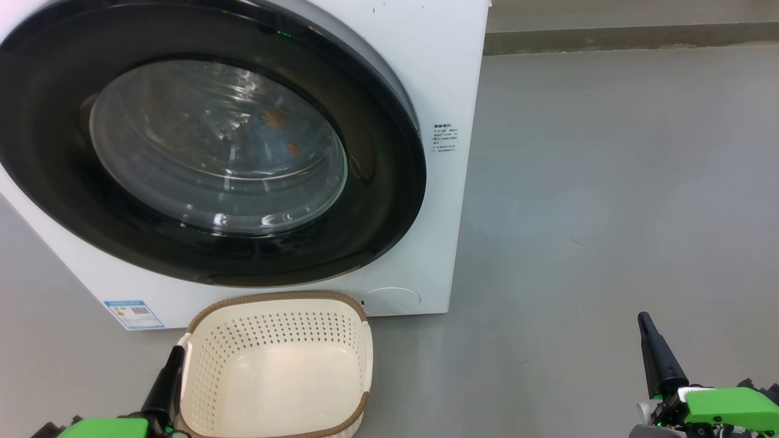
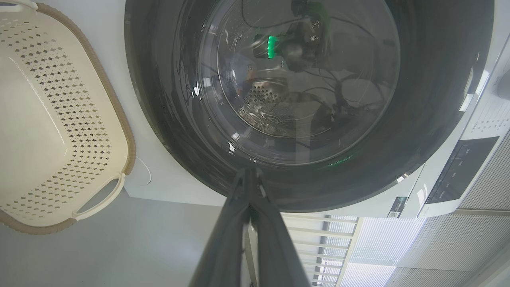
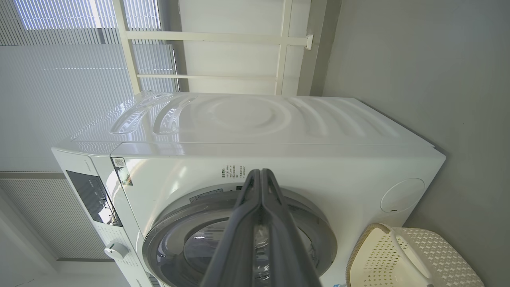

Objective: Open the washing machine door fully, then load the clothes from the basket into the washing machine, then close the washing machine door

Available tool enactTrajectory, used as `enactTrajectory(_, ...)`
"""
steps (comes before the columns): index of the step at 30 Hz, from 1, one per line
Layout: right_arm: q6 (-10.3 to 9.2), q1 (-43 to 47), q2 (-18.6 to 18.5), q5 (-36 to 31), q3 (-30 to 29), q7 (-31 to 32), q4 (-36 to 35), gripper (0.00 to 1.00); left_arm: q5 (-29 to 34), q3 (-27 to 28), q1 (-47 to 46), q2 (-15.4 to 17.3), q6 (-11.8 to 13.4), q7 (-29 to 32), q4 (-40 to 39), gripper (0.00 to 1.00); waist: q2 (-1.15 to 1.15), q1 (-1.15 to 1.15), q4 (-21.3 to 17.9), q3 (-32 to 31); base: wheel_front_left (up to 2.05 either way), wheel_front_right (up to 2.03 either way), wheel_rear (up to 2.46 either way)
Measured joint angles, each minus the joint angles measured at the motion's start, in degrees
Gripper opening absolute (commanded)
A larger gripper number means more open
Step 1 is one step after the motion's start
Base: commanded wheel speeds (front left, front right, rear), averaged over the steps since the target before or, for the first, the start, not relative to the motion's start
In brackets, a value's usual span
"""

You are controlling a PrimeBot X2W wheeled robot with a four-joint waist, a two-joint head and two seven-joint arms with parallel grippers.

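The white washing machine [image 1: 426, 55] stands ahead with its round black door [image 1: 377, 201] lying closed against the front. Through the glass window [image 1: 219, 146], blue fabric with orange patches, the clothes [image 1: 277, 125], shows inside the drum. The cream basket [image 1: 277, 371] with a brown rim sits on the floor before the machine, with nothing in it. My left gripper [image 1: 176, 353] is shut beside the basket's left rim, holding nothing. My right gripper [image 1: 644, 319] is shut over bare floor at the lower right. The door [image 2: 430, 99], basket [image 2: 51, 119] and left gripper [image 2: 249, 172] show in the left wrist view; the machine [image 3: 279, 131], right gripper [image 3: 261, 172] and basket [image 3: 438, 255] in the right wrist view.
Grey floor [image 1: 608, 201] stretches to the right of the machine as far as a low wall ledge [image 1: 608, 36]. A blue label sticker [image 1: 134, 313] sits low on the machine's front. The control panel [image 3: 93, 195] and a knob [image 3: 115, 250] lie along the machine's top front. Window blinds [image 3: 59, 99] stand behind.
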Motion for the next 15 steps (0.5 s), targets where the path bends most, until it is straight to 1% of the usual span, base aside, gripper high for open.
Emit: enactTrajectory(15, 0.00, 0.00, 0.00, 0.00, -0.01, 0.00, 0.00, 0.00, 0.00, 0.00, 0.00, 0.00, 0.00, 0.00, -0.01, 0.00, 0.00, 0.00, 0.00, 0.00, 0.00, 0.00, 0.00)
